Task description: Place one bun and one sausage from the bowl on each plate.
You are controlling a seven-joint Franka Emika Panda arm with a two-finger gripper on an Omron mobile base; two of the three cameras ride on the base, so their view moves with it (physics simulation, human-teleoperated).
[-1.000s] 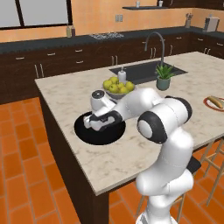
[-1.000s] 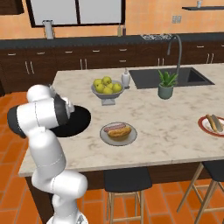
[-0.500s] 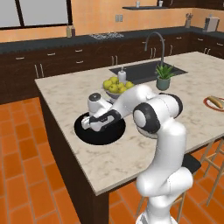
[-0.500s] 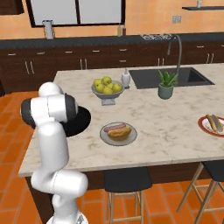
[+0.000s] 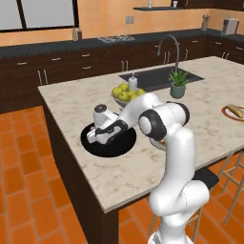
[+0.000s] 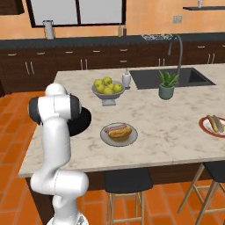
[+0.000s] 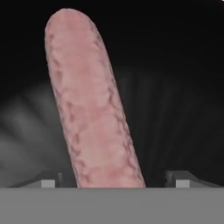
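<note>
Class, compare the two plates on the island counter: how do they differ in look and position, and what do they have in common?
The grey plate has a grey rim; the red-rimmed plate is white with a red edge. The grey plate sits near the black bowl, mid-counter; the red-rimmed plate lies at the counter's far right end. Both are round and small, and each seems to hold a bun, but only the grey one has a sausage too.
</note>
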